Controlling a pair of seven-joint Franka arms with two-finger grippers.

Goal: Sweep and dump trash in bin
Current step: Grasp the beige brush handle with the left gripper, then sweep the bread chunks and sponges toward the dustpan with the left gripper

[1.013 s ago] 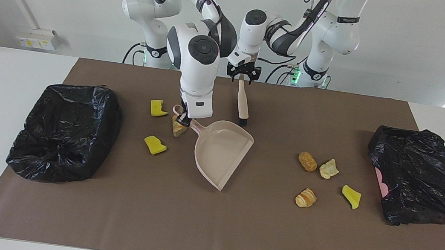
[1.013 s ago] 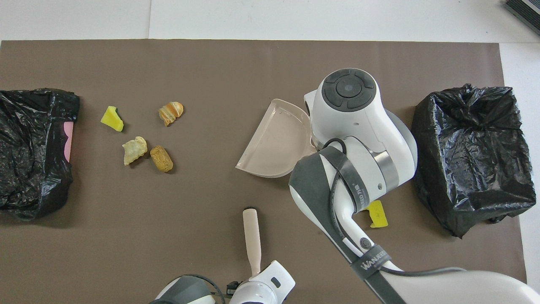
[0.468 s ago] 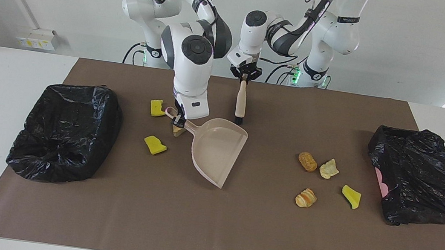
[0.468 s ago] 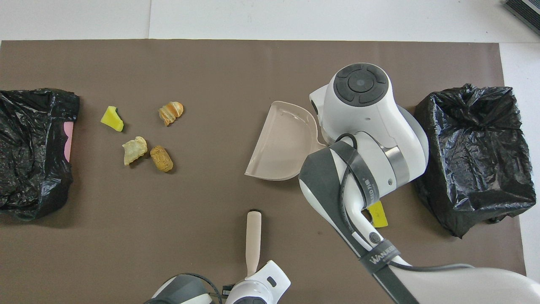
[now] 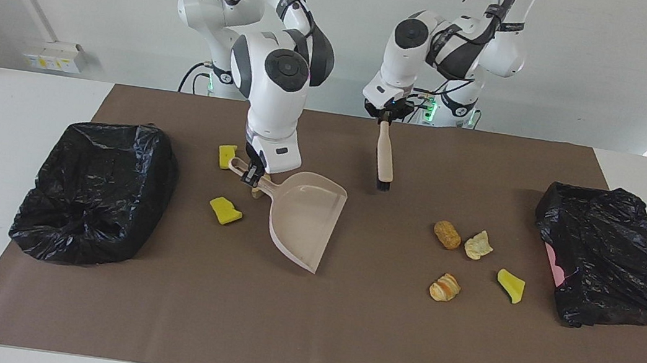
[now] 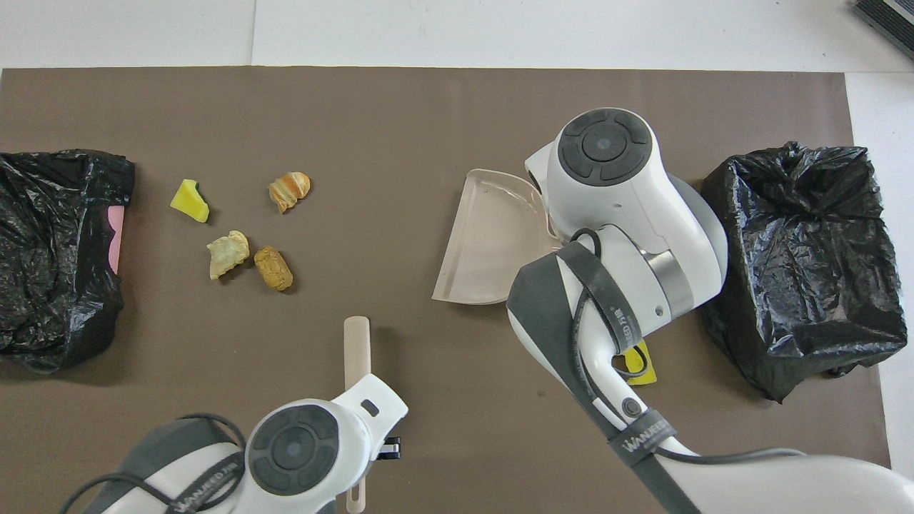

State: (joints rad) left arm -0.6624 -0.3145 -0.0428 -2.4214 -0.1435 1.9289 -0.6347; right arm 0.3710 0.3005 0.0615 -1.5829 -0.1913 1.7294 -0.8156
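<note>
Two arms are busy: the right gripper (image 5: pixel 254 173) is clamped on the dustpan (image 5: pixel 303 219) handle, pan lifted and tilted above the mat (image 5: pixel 304 329); the left gripper (image 5: pixel 386 116) is closed on the brush (image 5: pixel 385 155), bristles down. Four pieces of trash (image 5: pixel 463 256) lie at the pan's three o'clock in the facing view, toward a black bin (image 5: pixel 610 260); two yellow wedges (image 5: pixel 224 210) sit at its nine o'clock.

open mat (image 5: pixel 292 321) between bins (image 5: pixel 94 192), dustpan (image 5: pixel 303 219) blocking the middle
</note>
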